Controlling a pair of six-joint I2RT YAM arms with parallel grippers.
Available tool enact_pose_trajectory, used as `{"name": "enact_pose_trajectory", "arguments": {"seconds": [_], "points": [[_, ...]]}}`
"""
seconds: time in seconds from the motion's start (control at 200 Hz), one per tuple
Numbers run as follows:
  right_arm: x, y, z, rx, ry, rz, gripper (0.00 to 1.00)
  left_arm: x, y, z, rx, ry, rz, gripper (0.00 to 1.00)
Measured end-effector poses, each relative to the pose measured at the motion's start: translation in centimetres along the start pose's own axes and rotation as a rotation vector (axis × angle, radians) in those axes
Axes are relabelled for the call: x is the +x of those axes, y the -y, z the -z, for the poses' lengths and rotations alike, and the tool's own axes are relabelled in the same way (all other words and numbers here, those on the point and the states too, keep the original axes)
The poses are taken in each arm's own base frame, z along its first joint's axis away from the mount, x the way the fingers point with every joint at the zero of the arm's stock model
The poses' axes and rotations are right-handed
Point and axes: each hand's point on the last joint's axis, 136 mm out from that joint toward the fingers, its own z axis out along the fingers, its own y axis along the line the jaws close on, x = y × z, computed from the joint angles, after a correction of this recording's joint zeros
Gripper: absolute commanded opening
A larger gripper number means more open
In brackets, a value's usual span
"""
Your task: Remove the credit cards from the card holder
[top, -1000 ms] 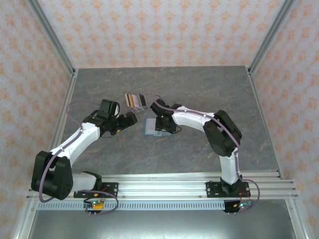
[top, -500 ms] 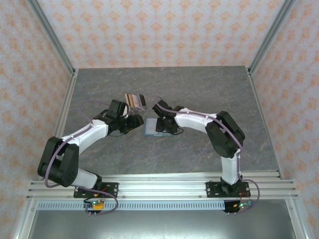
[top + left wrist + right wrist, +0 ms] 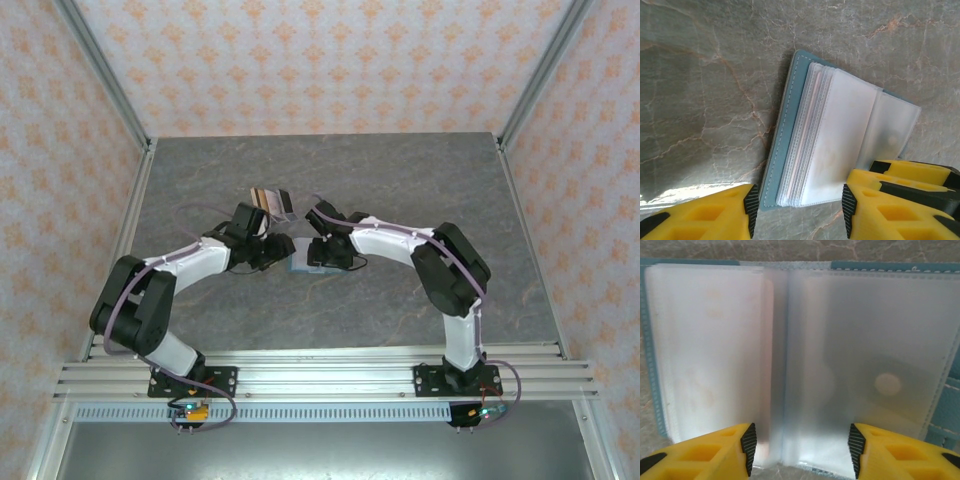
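Since a second ago the left gripper (image 3: 797, 209) has swung in to the card holder (image 3: 835, 140). Its jaws stand part-closed either side of the clear sleeves (image 3: 820, 150); can't tell if pinching. The credit cards (image 3: 270, 202) lie fanned on the tabletop (image 3: 400, 180) just behind. Holder lies open, mid-tabletop. The right gripper (image 3: 801, 450) is over the sleeves, jaws released, gripping nothing.

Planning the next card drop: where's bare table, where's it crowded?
Free: grey marble tabletop right of the right arm; far strip behind the small brown, pale and black cards; near strip along the aluminium rail. Crowded: centre, left pincer and right pincer over the open teal card holder.
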Motion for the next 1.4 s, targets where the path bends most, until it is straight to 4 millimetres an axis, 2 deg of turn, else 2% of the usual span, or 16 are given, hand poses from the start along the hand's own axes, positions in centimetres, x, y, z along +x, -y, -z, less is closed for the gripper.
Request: {"name": "enact_pose_trajectory", "arguments": {"seconds": [0.175,0.505,0.706,0.951,1.401], "points": [[-0.3,0.2,-0.1,0.026,0.005,0.005,0.44,0.3,0.7,-1.4,0.019,-0.030,0.002,0.38],[-0.5,0.6,-0.2,0.038,0.008,0.000,0.37,0.3,1.3,-2.2,0.043,-0.043,-0.006,0.35],[-0.5,0.7,-0.2,0.036,0.006,-0.004,0.36,0.9,1.4,-2.9,0.041,-0.071,-0.010,0.33],[-0.6,0.8,-0.2,0.035,0.003,-0.008,0.35,0.4,2.0,-2.9,0.051,-0.064,-0.015,0.29],[-0.5,0.8,-0.3,0.031,-0.001,-0.011,0.35,0.2,2.4,-2.8,0.060,-0.061,-0.019,0.31]]}}
